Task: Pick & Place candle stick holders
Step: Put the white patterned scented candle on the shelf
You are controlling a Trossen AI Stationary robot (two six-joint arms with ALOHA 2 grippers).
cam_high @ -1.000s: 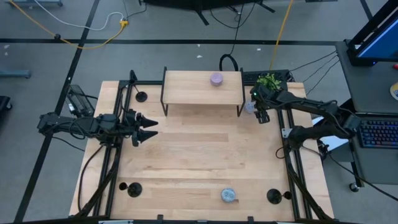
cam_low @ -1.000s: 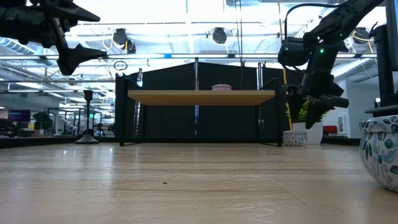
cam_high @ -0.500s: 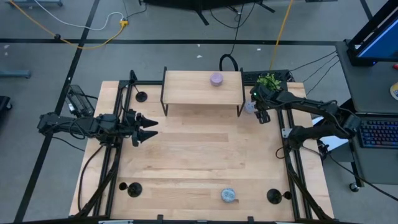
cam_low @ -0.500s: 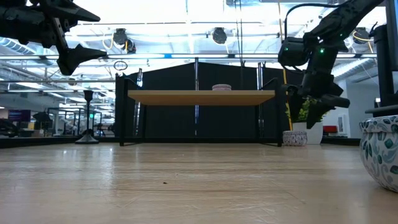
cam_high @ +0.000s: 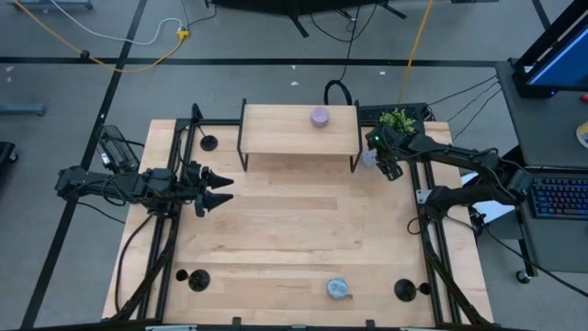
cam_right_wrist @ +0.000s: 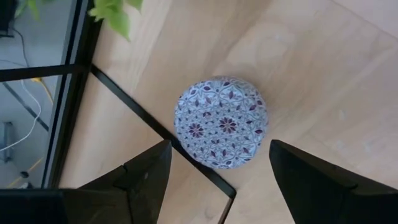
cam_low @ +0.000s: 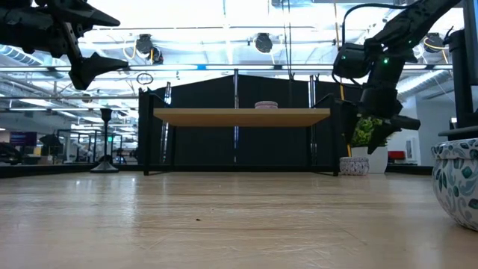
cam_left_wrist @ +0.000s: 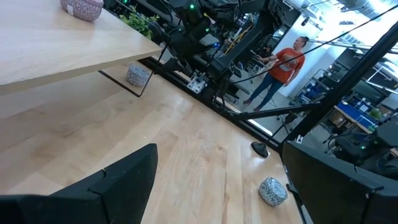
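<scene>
Candle stick holders [cam_high: 198,279] dot the high view's corners; right wrist shows right tool [cam_right_wrist: 217,171] spread above a patterned pot [cam_right_wrist: 222,122].

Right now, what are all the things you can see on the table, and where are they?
Candle holders: three, black; one at the far-left corner, one near-left, one near-right.
Shelf: one, pale wood top on black legs; at the far middle of the table.
Candle jar: one, purple; on top of the shelf.
Patterned pot: one, white with purple pattern; by the shelf's right leg, below the right gripper.
Patterned pot: one, blue-grey; at the near edge, middle.
Plant: one, green; far-right corner.
Table: one, pale wood.
Person: one, orange top; in the room beyond.
Left gripper: open, above the table's left side.
Right gripper: open, above the pot by the shelf.
</scene>
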